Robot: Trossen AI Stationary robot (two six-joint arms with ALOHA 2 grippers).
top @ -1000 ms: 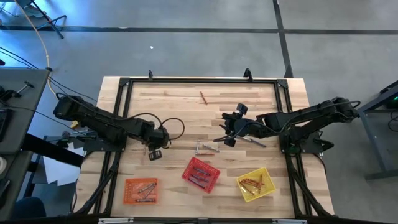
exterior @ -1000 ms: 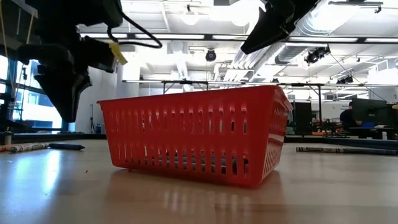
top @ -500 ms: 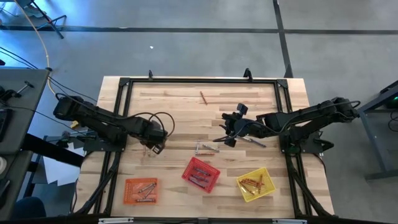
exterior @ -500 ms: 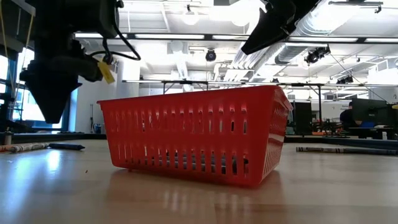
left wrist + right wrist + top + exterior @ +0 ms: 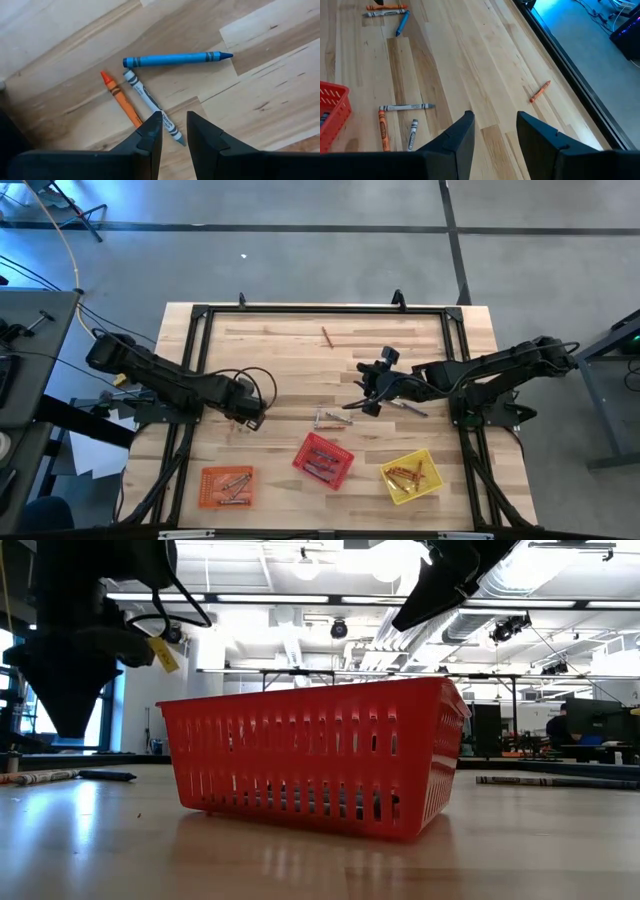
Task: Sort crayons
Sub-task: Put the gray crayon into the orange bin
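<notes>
Wooden table (image 5: 300, 360) under two dark arms carries three mesh baskets along its near edge: orange basket (image 5: 227, 486) on the left, red basket (image 5: 323, 460) in the middle, yellow basket (image 5: 410, 476) on the right, each holding crayons. Left gripper (image 5: 174, 131), fingers slightly apart and empty, hovers over a blue crayon (image 5: 175, 59), an orange crayon (image 5: 120, 97) and a grey crayon (image 5: 152, 106) at the table's left. Right gripper (image 5: 492, 131), jaws partly open and empty, hangs above the middle, with a lone orange stick (image 5: 326, 336) near the far edge.

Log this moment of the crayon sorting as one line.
left gripper: open above grey crayon, beside orange crayon and blue crayon | right gripper: open, empty, mid-table | red basket: holds crayons
</notes>
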